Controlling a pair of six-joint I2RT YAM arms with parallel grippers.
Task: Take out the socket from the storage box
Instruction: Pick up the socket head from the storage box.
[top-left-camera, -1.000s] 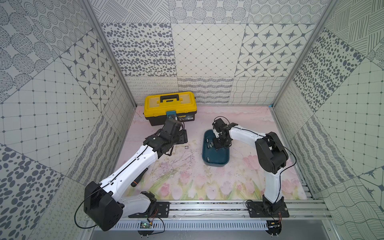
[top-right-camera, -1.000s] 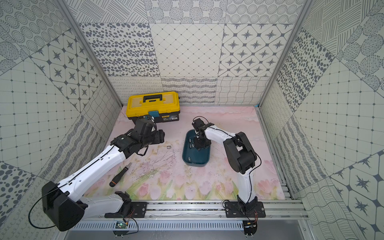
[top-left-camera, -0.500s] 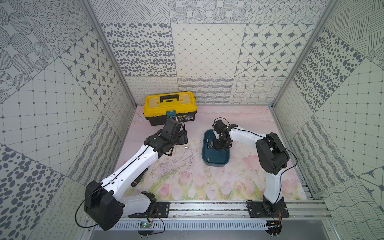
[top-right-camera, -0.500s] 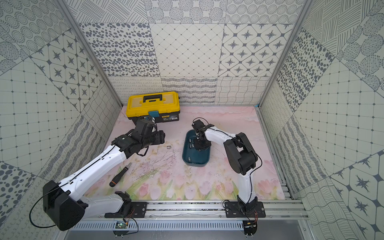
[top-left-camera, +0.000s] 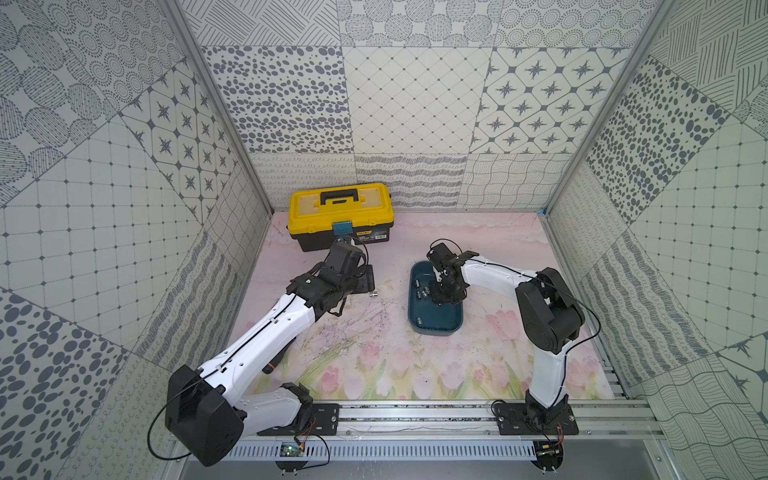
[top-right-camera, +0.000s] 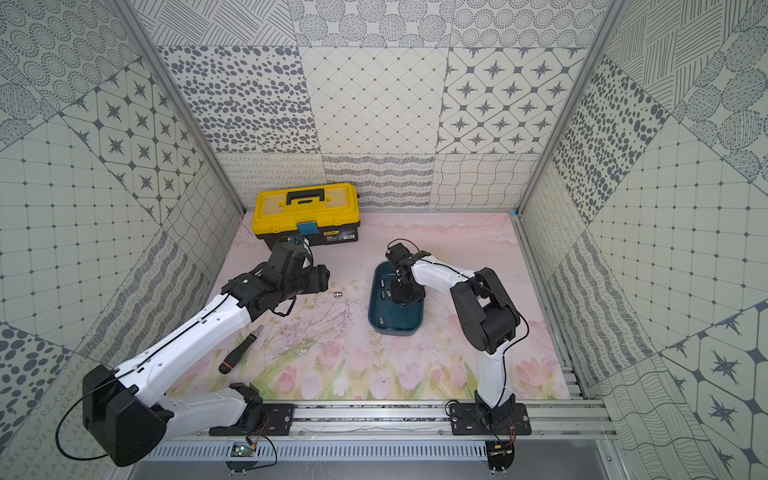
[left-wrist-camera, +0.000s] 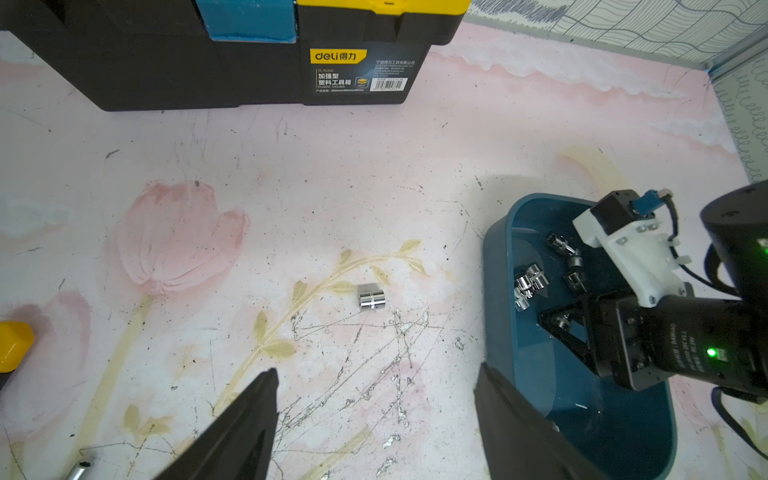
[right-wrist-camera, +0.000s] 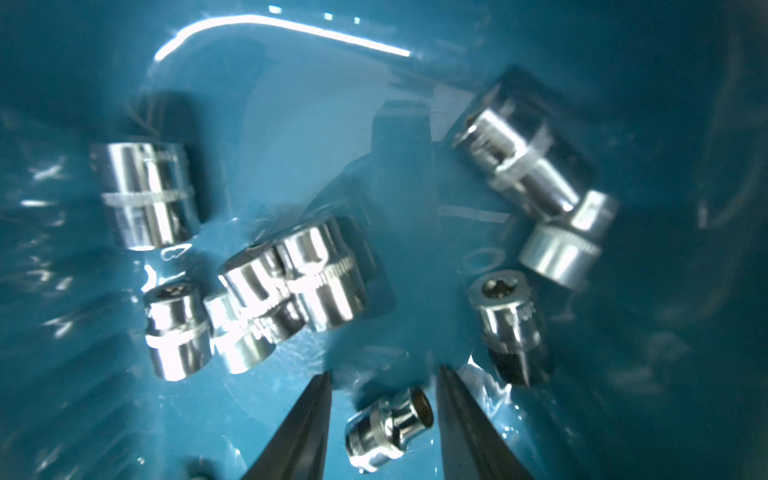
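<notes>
The dark teal storage box (top-left-camera: 436, 332) (top-right-camera: 395, 330) lies right of centre on the mat, with several chrome sockets (right-wrist-camera: 316, 274) loose on its floor. My right gripper (right-wrist-camera: 385, 371) (top-left-camera: 440, 297) reaches down into the box. Its jaws are open and straddle one small socket (right-wrist-camera: 388, 428) that lies on its side, with a narrow gap showing on each side. My left gripper (left-wrist-camera: 376, 370) (top-left-camera: 368, 282) hovers open over the mat, left of the box, with nothing between its fingers. A single socket (left-wrist-camera: 371, 296) (top-left-camera: 374, 295) lies on the mat just beyond it.
A yellow-lidded black toolbox (top-left-camera: 340, 212) stands shut at the back left. A black-handled screwdriver (top-right-camera: 239, 349) lies on the mat beside the left arm. Patterned walls close in the back and both sides, and an aluminium rail (top-left-camera: 415, 415) runs along the front.
The right gripper's jaws have narrowed around the small socket in the box. Both arms have stayed almost where they were.
</notes>
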